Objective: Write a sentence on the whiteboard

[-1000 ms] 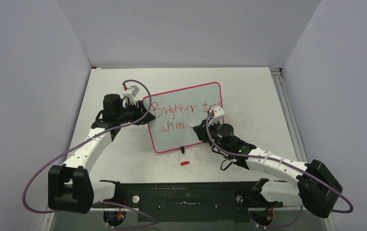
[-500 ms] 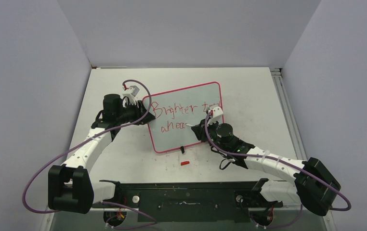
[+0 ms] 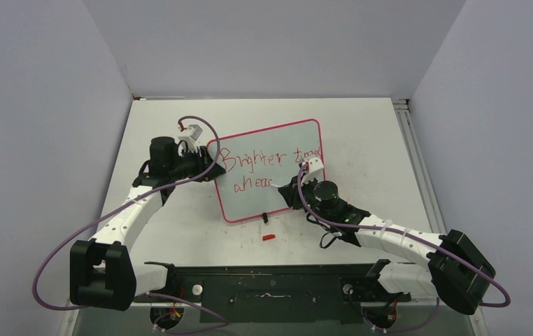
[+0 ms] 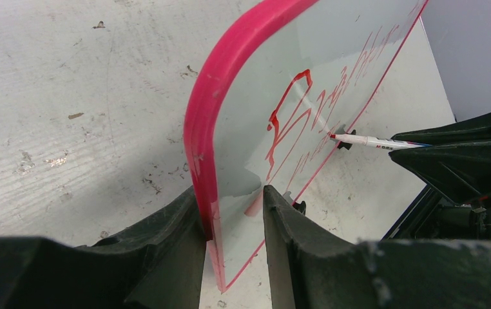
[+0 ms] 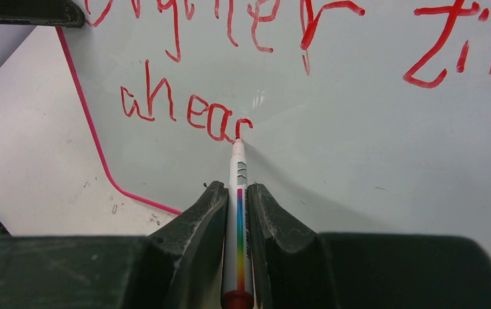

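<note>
1. Top view: the whiteboard (image 3: 271, 203) sits mid-table (image 3: 361, 133) between both arms. The sentence (image 3: 264, 159) runs in red across two lines.
2. Left wrist: the left gripper (image 4: 233, 206) clamps the whiteboard's pink edge.
3. Right wrist: the right gripper (image 5: 236, 193) pinches a marker (image 5: 238, 219), whose tip touches the stroke after "ahea".

One whiteboard (image 3: 258, 204) sits at the centre of the top view, bearing one sentence (image 3: 264, 159) in two red lines. One marker (image 5: 238, 219) fills the lower middle of the right wrist view. One small red piece (image 3: 269, 237) lies on the one counter (image 3: 361, 133). There are two arms, a left arm (image 3: 134, 210) and a right arm (image 3: 389, 238), and two pincers, a left pincer (image 4: 230, 206) and a right pincer (image 5: 236, 188)
</note>
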Controlling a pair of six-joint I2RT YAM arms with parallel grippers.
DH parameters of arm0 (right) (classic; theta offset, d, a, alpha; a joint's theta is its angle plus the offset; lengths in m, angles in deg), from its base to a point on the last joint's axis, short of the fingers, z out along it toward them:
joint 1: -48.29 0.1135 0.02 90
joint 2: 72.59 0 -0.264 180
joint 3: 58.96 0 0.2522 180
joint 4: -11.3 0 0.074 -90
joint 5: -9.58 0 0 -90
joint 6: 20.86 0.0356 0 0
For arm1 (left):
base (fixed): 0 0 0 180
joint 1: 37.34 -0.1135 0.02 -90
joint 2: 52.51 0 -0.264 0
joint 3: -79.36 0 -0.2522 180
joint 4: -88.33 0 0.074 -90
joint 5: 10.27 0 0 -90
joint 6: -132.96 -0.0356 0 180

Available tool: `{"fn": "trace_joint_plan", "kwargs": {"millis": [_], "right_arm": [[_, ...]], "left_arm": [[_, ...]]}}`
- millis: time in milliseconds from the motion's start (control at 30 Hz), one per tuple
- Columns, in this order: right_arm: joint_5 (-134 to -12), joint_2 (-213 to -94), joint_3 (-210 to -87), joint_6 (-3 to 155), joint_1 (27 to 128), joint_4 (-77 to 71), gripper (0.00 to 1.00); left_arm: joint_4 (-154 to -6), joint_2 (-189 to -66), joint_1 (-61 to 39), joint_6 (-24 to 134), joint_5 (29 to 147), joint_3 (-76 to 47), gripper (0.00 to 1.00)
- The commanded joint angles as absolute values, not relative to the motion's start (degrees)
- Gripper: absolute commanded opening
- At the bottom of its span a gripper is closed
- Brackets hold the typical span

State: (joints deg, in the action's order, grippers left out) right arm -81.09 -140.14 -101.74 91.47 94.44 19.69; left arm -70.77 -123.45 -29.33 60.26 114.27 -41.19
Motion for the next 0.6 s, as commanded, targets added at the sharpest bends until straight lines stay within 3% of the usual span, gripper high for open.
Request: {"fn": "trace_joint_plan", "kwargs": {"millis": [0, 567], "right_arm": [[-82.88, -138.8, -101.01, 91.63, 94.02, 18.8, 0.05], [-88.14, -138.63, -104.07, 90.55, 93.96, 23.0, 0.05]], "left_arm": [[-72.28, -123.25, -29.43, 59.79, 116.41, -38.71, 0.34], [-72.28, -123.39, -29.43, 59.73, 116.32, -38.68, 0.34]]}}
